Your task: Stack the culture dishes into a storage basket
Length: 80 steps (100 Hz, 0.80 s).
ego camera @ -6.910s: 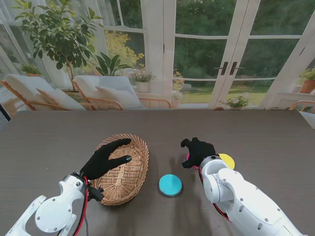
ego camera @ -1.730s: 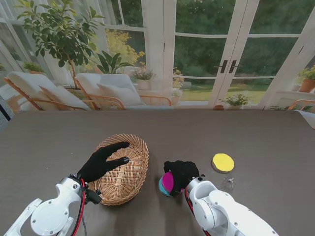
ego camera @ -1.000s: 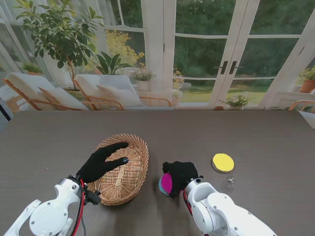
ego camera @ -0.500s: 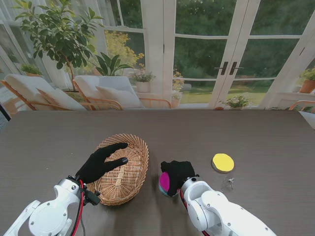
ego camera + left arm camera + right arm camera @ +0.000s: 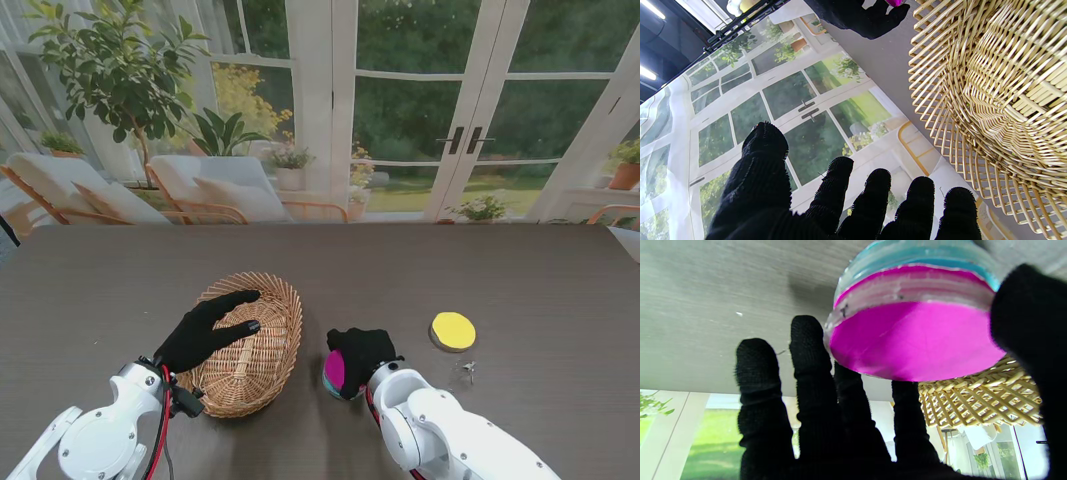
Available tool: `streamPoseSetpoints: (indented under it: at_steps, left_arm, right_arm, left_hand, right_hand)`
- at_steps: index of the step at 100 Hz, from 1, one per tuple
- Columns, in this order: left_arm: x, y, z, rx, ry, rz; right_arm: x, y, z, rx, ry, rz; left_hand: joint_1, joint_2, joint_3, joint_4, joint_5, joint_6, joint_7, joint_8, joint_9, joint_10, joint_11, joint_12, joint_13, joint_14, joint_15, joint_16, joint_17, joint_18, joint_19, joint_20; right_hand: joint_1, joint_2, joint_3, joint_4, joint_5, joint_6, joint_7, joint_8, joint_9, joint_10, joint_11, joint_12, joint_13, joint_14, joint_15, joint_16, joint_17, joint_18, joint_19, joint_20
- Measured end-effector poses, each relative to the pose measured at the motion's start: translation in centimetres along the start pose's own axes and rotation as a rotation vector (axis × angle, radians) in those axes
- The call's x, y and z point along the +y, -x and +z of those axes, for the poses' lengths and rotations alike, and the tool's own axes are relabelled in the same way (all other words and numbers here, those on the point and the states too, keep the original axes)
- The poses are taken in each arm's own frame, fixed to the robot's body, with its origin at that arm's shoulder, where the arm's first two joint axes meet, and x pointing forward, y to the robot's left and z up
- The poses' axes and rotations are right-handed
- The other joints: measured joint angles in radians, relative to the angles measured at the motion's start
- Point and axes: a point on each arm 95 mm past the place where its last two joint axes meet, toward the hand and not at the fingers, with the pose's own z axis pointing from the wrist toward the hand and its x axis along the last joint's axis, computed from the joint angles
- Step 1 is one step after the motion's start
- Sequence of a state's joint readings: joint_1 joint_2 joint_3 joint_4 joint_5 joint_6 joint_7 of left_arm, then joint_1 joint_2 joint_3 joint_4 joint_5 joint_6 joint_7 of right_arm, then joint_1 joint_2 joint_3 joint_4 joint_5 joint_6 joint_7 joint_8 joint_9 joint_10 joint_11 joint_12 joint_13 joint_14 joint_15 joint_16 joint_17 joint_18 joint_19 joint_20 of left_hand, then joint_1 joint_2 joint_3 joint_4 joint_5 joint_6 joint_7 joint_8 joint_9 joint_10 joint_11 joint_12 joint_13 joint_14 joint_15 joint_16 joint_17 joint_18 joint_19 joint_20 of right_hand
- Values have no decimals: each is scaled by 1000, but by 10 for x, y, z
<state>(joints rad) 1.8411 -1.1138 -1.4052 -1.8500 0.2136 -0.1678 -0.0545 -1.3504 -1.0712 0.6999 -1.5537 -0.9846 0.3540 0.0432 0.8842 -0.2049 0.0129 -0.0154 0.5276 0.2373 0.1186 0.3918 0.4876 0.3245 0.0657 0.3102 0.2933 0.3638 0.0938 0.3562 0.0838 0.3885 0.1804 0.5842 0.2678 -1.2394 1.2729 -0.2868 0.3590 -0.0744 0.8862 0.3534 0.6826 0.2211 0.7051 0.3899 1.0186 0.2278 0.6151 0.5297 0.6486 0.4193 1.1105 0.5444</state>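
Right hand (image 5: 362,356), fingers clasped on the magenta dish (image 5: 335,371) seated upon the blue dish (image 5: 917,256) on the counter (image 5: 520,290), with the basket (image 5: 262,335) just leftward under the empty, spread left hand (image 5: 205,330); yellow dish (image 5: 453,330) farther right.

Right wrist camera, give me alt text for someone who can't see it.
A black-gloved right hand grips a magenta culture dish stacked against a blue dish on the grey table. The wicker basket shows just beyond the fingers.
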Motion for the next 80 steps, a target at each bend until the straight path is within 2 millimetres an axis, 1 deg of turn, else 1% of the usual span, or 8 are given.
streamPoseSetpoints:
  at_steps: [5, 15, 25, 50, 56, 78, 79, 80]
  left_arm:
    - [0, 0, 0, 0, 0, 0]
    - [0, 0, 0, -1, -1, 0]
    - [0, 1, -1, -2, -1, 0]
    - [0, 1, -1, -4, 2, 0]
    - [0, 1, -1, -5, 4, -1]
    - [0, 1, -1, -5, 8, -2]
    - [0, 1, -1, -6, 8, -2]
    - [0, 1, -1, -6, 8, -2]
  right_arm:
    - [-1, -1, 0, 2, -1, -3]
    - [-2, -3, 0, 5, -4, -8]
    - [-2, -3, 0, 5, -10, -14]
    - [-3, -3, 1, 3, -13, -25]
    - [-4, -3, 1, 3, -14, -26]
    - [-5, -2, 1, 4, -21, -29]
    - [-5, -2, 1, 4, -21, -29]
    - [-6, -2, 1, 4, -22, -29]
  left_hand:
    - [0, 0, 0, 0, 0, 0, 0, 0, 0, 0, 0, 0, 0, 0, 0, 0, 0, 0, 0, 0]
    - [0, 0, 0, 0, 0, 0, 0, 0, 0, 0, 0, 0, 0, 0, 0, 0, 0, 0, 0, 0]
    - [0, 0, 0, 0, 0, 1, 1, 0, 0, 1, 0, 0, 0, 0, 0, 0, 0, 0, 0, 0]
    - [0, 0, 0, 0, 12, 1, 6, 1, 13, 8, 1, 8, 0, 0, 0, 0, 0, 0, 0, 0]
    - [0, 0, 0, 0, 12, 1, 6, 1, 13, 8, 1, 8, 0, 0, 0, 0, 0, 0, 0, 0]
    - [0, 0, 0, 0, 12, 1, 6, 1, 25, 9, 1, 8, 0, 0, 0, 0, 0, 0, 0, 0]
    - [0, 0, 0, 0, 12, 1, 6, 1, 25, 9, 1, 8, 0, 0, 0, 0, 0, 0, 0, 0]
    - [0, 0, 0, 0, 12, 1, 6, 1, 25, 9, 1, 8, 0, 0, 0, 0, 0, 0, 0, 0]
  right_hand:
    - [0, 5, 0, 11, -9, 1, 0, 0, -12, -5, 0, 0, -11, -1, 0, 0, 0, 1, 0, 0]
    - [0, 7, 0, 12, -17, 3, 0, 0, -46, -6, 6, 0, -22, 0, 5, 0, 0, 2, -1, 0]
    - [1, 42, 1, 39, -48, 16, -1, 1, -73, -7, 0, 0, -63, 1, 12, 0, 0, 5, -2, 0]
    - [1, 69, 2, 41, -70, 19, -1, 1, -123, -8, 13, 0, -85, 0, 22, 0, 0, 6, -3, 0]
    - [2, 81, 2, 50, -90, 22, -1, 1, -140, -8, 15, 0, -116, 0, 25, 0, 0, 6, -3, 0]
    - [2, 93, 2, 51, -111, 22, -1, 2, -187, -9, 13, 0, -160, 5, 25, -14, -2, 6, -13, 0]
    - [2, 93, 2, 51, -111, 22, -1, 2, -194, -10, 28, 0, -161, 6, 25, -14, -3, 6, -14, 0]
    - [2, 93, 2, 51, -111, 22, -1, 2, -197, -10, 13, 0, -165, 6, 25, -14, -3, 6, -14, 0]
